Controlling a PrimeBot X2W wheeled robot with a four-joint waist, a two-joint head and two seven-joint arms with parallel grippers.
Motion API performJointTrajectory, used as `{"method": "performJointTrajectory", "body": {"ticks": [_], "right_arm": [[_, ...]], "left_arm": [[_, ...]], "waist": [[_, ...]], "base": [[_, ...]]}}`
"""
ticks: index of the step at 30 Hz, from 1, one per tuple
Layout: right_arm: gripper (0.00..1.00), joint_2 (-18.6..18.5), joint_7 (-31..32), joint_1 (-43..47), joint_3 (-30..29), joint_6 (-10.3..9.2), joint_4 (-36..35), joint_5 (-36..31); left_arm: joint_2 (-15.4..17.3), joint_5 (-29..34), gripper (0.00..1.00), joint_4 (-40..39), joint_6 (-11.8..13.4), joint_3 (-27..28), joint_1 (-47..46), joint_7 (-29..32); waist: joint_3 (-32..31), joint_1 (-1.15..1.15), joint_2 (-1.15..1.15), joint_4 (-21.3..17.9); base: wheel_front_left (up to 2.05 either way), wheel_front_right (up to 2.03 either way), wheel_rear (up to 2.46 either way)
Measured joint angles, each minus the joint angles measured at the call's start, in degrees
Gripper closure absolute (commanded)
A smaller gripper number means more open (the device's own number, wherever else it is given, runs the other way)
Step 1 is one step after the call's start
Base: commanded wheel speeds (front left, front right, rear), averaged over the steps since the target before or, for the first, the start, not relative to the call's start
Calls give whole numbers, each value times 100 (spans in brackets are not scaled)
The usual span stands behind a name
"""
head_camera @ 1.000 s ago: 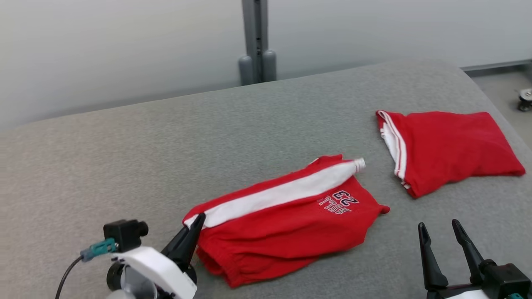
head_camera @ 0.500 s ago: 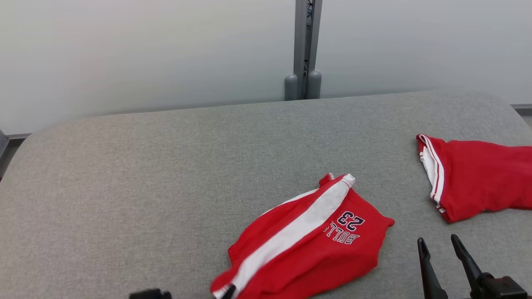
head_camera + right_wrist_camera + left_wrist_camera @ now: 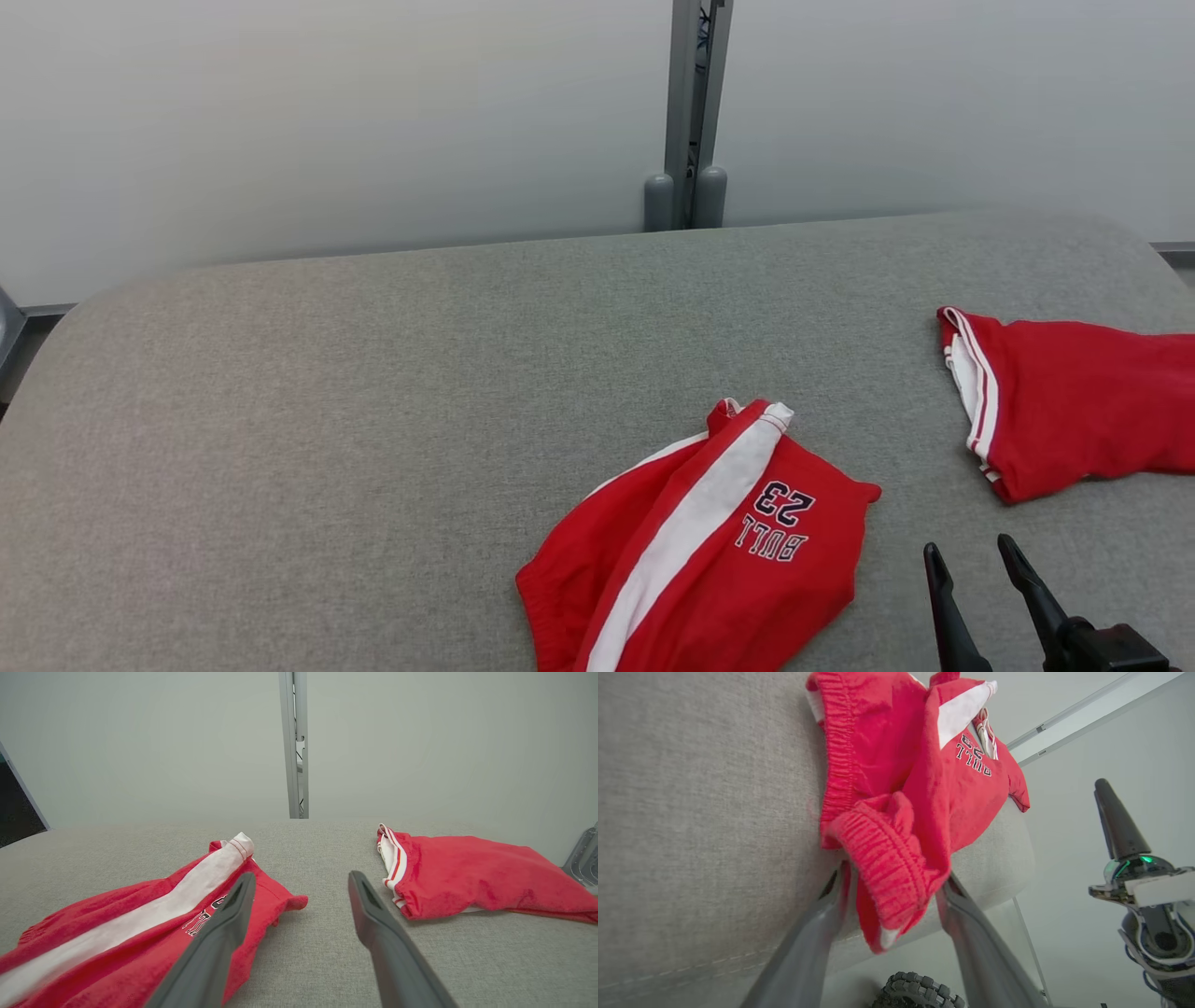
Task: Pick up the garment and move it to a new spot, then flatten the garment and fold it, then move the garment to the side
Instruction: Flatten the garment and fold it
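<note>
**Left jaws spread at the waistband, shorts at the desk's near edge**

The left jaws stand wide apart. Their fingers flank the bunched waistband, which sags between them past the near edge of the desk. I judge the hold released, though I cannot tell whether cloth touches either finger. The right jaws are spread and empty, low over the desk near its near edge, right of the shorts.

The shorts lie rumpled at the near edge, right of middle. Their long axis follows the white stripe, from the waistband at the near edge away toward the leg hem. The left arm is therefore nearer the waistband, and the right arm nearer the lettered leg, just to the leg's right. A second garment lies well apart, toward the right edge.

The head view cuts off the shorts' near end, so how much overhangs is hard to judge. In the left wrist view the layers overlap and are hard to tell apart.
</note>
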Motion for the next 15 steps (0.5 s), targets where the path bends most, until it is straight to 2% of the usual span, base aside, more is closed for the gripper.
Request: {"method": "performJointTrajectory", "body": {"ticks": [2,4,5,7,9,11,13,14,15], "right_arm": [[0,-3,0,-4,-20,0,-2,7],[0,-3,0,-4,-23,0,-3,14],[0,-3,0,-4,-23,0,-3,14],[0,-2,0,-10,-22,1,-5,18],[0,-3,0,-13,-42,0,-16,30],[0,-4,0,-21,-37,0,-19,47],[0,-3,0,-33,-19,0,-26,65],[0,-3,0,-94,41,0,-34,66],[0,-3,0,-94,41,0,-34,66]], "left_arm": [[210,-19,0,-122,71,-8,12,248],[580,-115,0,-438,166,77,101,495],[580,-115,0,-438,166,77,101,495],[954,-147,0,-861,333,214,244,648],[1347,-130,0,-1298,580,450,333,690],[1600,-159,0,-1637,826,783,327,656],[1677,-203,0,-1914,1036,1049,271,587],[1798,-145,0,-2019,1266,1182,115,630],[1798,-145,0,-2019,1266,1182,115,630]], "waist": [[9,0,0,-88],[27,0,0,-187],[27,0,0,-187],[49,0,0,-299],[79,0,0,-415],[121,0,0,-519],[178,0,0,-618],[253,0,0,-720],[253,0,0,-720]], "base": [[0,0,0],[0,0,0],[0,0,0],[0,0,0],[0,0,0],[0,0,0],[0,0,0],[0,0,0],[0,0,0]]}}
